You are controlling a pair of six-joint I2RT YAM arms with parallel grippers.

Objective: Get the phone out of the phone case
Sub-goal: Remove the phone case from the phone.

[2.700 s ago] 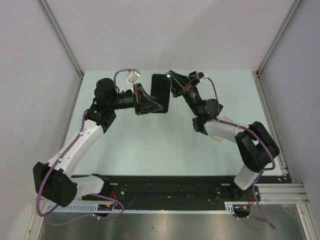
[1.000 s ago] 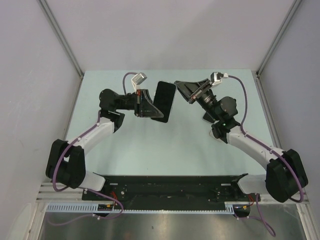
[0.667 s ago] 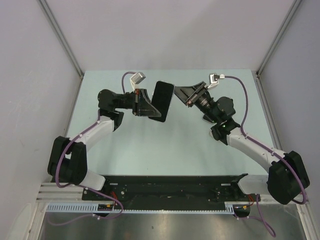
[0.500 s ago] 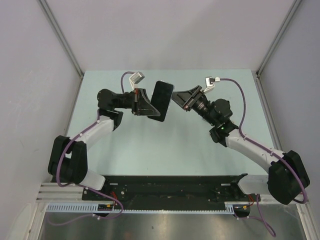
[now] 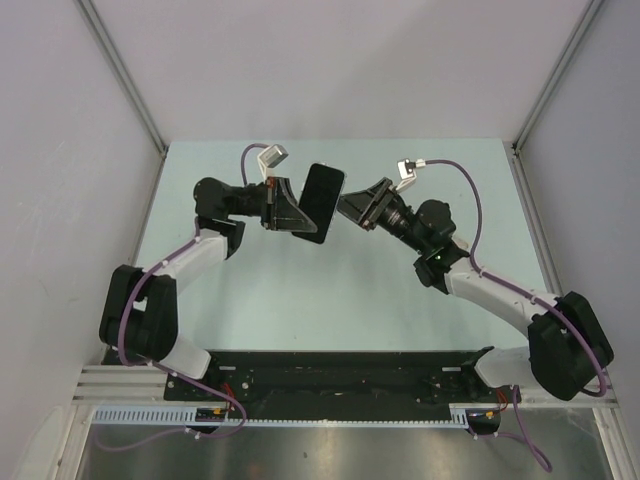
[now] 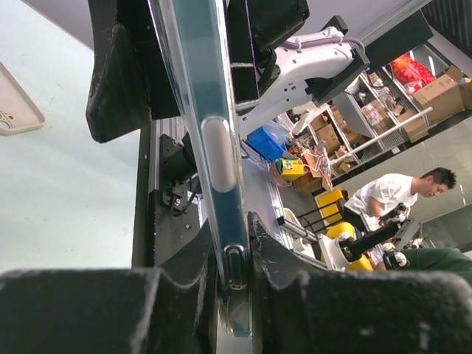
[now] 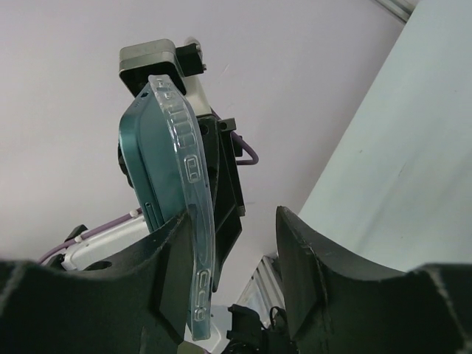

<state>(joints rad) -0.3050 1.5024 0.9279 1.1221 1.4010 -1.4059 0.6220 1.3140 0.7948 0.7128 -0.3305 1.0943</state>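
Note:
The phone hangs above the table, dark and tilted, still in its clear case. My left gripper is shut on its lower end; in the left wrist view the fingers clamp the case-wrapped edge around the port. My right gripper is open at the phone's right edge. In the right wrist view the teal phone body and the bowed clear case lie against the left finger. A wide gap separates them from the other finger, the right gripper gripping nothing.
The pale green table lies below both arms, walled by white panels on three sides. A pale flat object rests on the table in the left wrist view. The black base rail runs along the near edge.
My right gripper has opened and moved down by the phone's edge. The left gripper has kept its hold, with the phone shifting only slightly.

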